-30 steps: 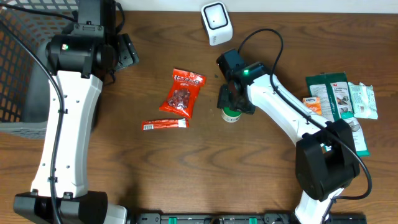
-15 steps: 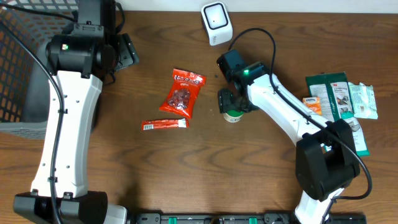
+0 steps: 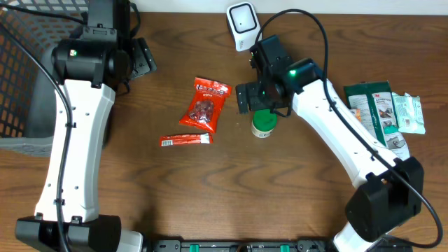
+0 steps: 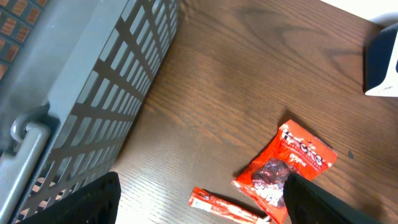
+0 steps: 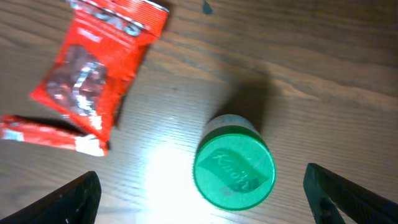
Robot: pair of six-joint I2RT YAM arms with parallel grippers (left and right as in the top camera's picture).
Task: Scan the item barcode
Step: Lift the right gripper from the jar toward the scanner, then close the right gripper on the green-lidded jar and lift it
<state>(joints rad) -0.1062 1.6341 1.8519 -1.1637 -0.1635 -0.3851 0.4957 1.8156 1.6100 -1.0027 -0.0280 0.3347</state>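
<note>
**A:** Where was the green-lidded round jar (image 3: 263,124)?

**B:** It stood upright on the brown wooden worktop (image 3: 210,189), lid up, just at three o'clock of the middle in the overhead view. Nothing held it.

**A:** And the right tool (image 3: 261,103)?

**B:** It hung over the jar, a shade toward twelve o'clock of it. Its fingers (image 5: 68,202) were spread wide. In the right wrist view the lid sat between them with bare wood on either side, so there was no contact.

**A:** How did the jar's long axis run?

**B:** Vertically, pointing up at the tool. No barcode showed from above, so I judged it was on the side wall.

**A:** Where was the white box-shaped barcode scanner (image 3: 243,26)?

**B:** Near the far edge, between eleven and twelve o'clock of the jar.

**A:** Which arm was nearer?

**B:** The right, by far. The left tool (image 3: 142,61) was well apart at ten o'clock, near the grey slatted basket (image 3: 28,77), its fingers parted and empty.

**A:** Was anything close by?

**B:** A red foil snack pouch (image 3: 205,105) lay near the jar between nine and ten o'clock, not touching it. A thin red stick packet (image 3: 185,141) lay farther out, between eight and nine.

**A:** So what did the next move call for?

**B:** As I judged it, a straight descent, a grip on the jar's wall, then a carry toward twelve o'clock.
</note>
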